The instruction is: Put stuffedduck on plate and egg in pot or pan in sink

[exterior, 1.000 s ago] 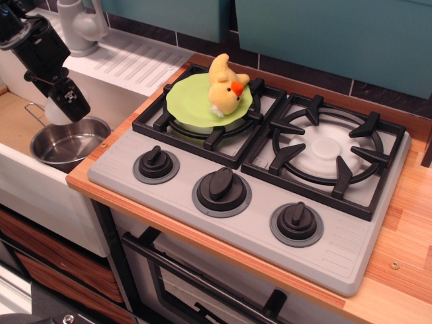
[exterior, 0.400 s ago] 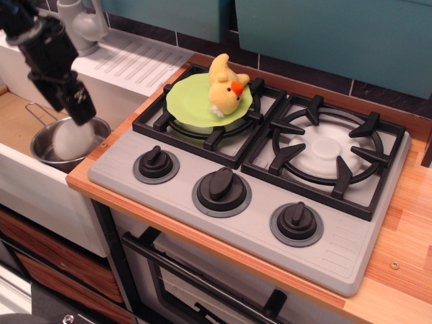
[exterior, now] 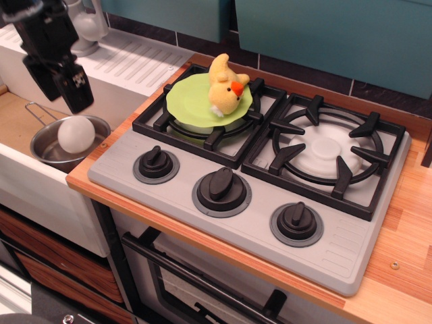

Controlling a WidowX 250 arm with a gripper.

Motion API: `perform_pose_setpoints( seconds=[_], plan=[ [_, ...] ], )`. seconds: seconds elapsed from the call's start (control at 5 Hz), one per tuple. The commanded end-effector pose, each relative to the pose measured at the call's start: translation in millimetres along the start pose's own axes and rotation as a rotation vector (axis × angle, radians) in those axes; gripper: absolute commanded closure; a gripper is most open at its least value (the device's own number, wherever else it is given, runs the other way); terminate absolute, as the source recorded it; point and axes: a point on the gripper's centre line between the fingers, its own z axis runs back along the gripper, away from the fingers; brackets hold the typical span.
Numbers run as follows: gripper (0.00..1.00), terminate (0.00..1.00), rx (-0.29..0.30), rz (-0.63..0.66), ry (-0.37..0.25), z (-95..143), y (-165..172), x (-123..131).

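The yellow stuffedduck [exterior: 226, 84] with an orange beak sits on the lime-green plate [exterior: 190, 100], which rests on the left burner grate. The white egg [exterior: 75, 133] lies inside the shiny steel saucepan [exterior: 47, 150] on the tan floor of the sink [exterior: 17, 121]. My black gripper [exterior: 59, 86] hangs open and empty above the saucepan, a little up and left of the egg, with its two fingers apart.
The grey stove top [exterior: 337, 250] has three black knobs along its front and a second burner grate [exterior: 327, 152] at right. A ribbed white drainboard [exterior: 131, 61] and grey faucet [exterior: 84, 27] stand behind the sink. A wooden counter edge [exterior: 405, 256] runs at right.
The gripper has let go of the egg, which now rests in the saucepan, and has risen up and slightly left away from it.
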Motion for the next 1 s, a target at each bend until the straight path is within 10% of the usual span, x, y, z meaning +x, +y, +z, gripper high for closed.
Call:
perform_pose_setpoints(
  seconds=[0.0, 0.8],
  plan=[
    [0.0, 0.0, 0.101, 0.013, 0.014, 66, -13, 17],
    [0.0, 0.0, 0.154, -0.038, 0.049, 85, -26, 19]
  ],
)
